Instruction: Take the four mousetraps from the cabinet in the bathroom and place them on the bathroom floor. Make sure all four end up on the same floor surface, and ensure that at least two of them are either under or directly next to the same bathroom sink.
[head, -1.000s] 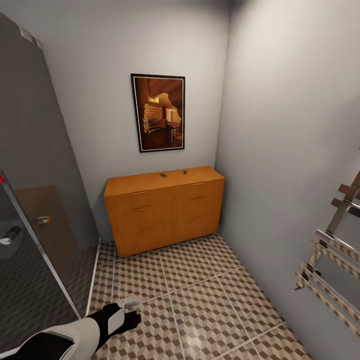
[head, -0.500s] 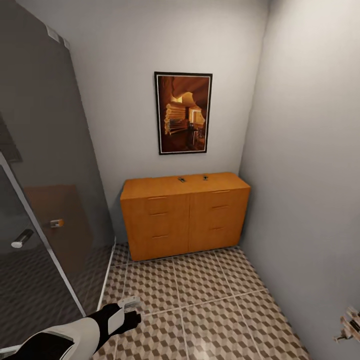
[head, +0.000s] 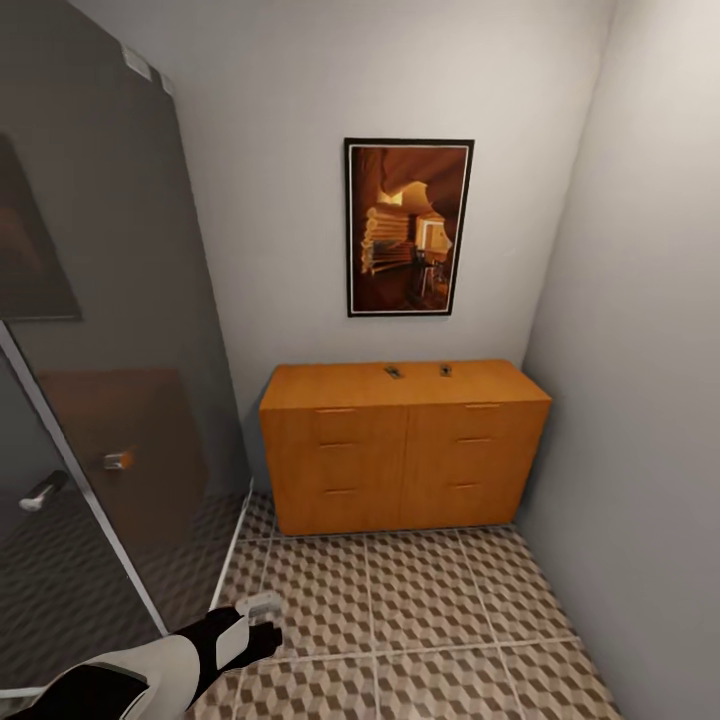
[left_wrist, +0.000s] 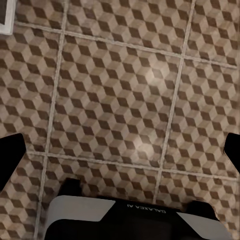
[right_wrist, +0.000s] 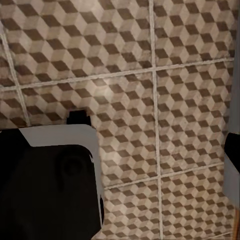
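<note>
The orange-brown cabinet (head: 400, 450) stands against the far wall under a framed picture. Two small dark-and-tan mousetraps (head: 393, 371) (head: 445, 370) lie on its flat top, near the back. The cube-patterned bathroom floor (head: 420, 610) lies between me and the cabinet. My left gripper (head: 265, 622) hangs low at the near left, far short of the cabinet. In the left wrist view the left gripper (left_wrist: 120, 150) is open over bare tiles, its fingers (left_wrist: 11, 150) at the picture's edges. My right gripper (right_wrist: 120, 145) also faces bare floor (right_wrist: 165, 60) and holds nothing. The sink is out of view.
A smoked glass shower screen (head: 110, 330) with a handle (head: 40, 492) stands along the left, its white base rail (head: 235, 545) on the floor. Grey walls close in the right side (head: 640, 400) and the back. The picture (head: 408, 228) hangs above the cabinet.
The whole view has swung, so the cabinet and picture now sit further right and lower in the picture, and the chrome rail at the right has left it. My left arm keeps its pose.
</note>
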